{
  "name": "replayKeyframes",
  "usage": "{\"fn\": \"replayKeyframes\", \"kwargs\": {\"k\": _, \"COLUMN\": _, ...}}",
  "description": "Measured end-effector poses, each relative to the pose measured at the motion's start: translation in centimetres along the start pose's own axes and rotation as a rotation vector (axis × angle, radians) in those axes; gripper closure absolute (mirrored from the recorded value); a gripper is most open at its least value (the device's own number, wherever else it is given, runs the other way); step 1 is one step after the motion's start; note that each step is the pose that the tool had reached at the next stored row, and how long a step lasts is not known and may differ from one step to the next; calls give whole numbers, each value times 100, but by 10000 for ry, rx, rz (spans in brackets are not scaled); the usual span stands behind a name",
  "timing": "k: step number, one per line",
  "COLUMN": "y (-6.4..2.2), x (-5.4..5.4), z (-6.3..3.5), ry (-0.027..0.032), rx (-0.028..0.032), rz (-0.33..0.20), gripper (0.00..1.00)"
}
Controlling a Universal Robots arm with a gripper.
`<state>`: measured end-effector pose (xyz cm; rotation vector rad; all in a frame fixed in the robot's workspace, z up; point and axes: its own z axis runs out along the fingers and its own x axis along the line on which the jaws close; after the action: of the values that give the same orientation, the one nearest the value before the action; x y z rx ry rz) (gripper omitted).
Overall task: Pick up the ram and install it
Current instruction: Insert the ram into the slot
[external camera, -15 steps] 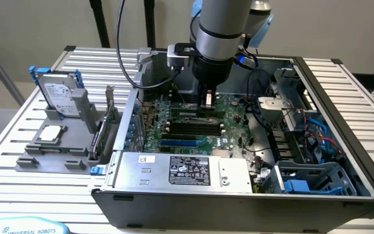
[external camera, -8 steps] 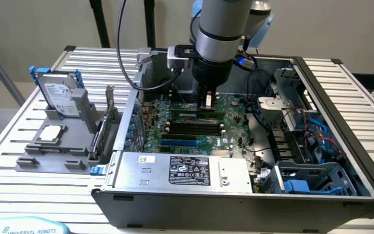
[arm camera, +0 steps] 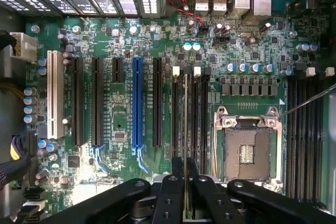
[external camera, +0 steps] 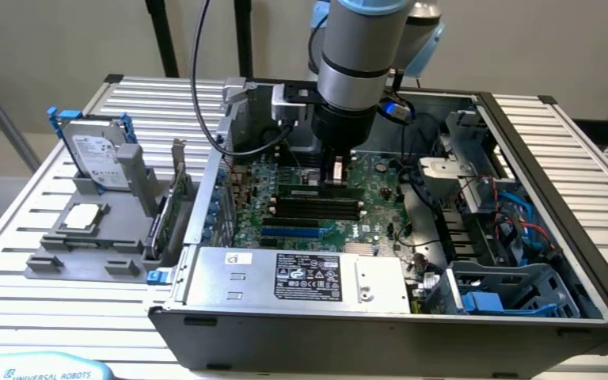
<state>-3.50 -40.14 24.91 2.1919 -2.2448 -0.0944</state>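
The ram (arm camera: 185, 124) shows edge-on in the wrist view as a thin green strip. It stands upright, lined up along one of the black memory slots (arm camera: 195, 114) on the motherboard (arm camera: 115, 124). My gripper (arm camera: 185, 182) is shut on the ram near its middle, a black finger (arm camera: 170, 192) on each side. In the exterior view my gripper (external camera: 336, 176) reaches straight down into the open computer case (external camera: 389, 317), low over the memory slots (external camera: 315, 210). Whether the ram's lower edge touches the slot I cannot tell.
The empty processor socket (arm camera: 247, 153) lies beside the slots. A silver power supply (external camera: 298, 277) and blue drive cage (external camera: 505, 297) fill the case's front. On the exterior view's left, a grey holder (external camera: 82, 261) carries a hard drive (external camera: 98, 158), a silver chip (external camera: 80, 215) and an upright card (external camera: 172, 202).
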Motion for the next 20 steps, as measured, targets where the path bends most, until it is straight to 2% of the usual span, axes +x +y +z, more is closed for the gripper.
{"fn": "replayKeyframes", "kwargs": {"k": 7, "y": -3, "x": 4, "z": 90, "ry": 87, "rx": 1, "rz": 2, "gripper": 87}}
{"fn": "replayKeyframes", "kwargs": {"k": 13, "y": -3, "x": 5, "z": 101, "ry": 109, "rx": 3, "rz": 4, "gripper": 87}}
{"fn": "replayKeyframes", "kwargs": {"k": 20, "y": -1, "x": 6, "z": 131, "ry": 287, "rx": 7, "rz": 12, "gripper": 87}}
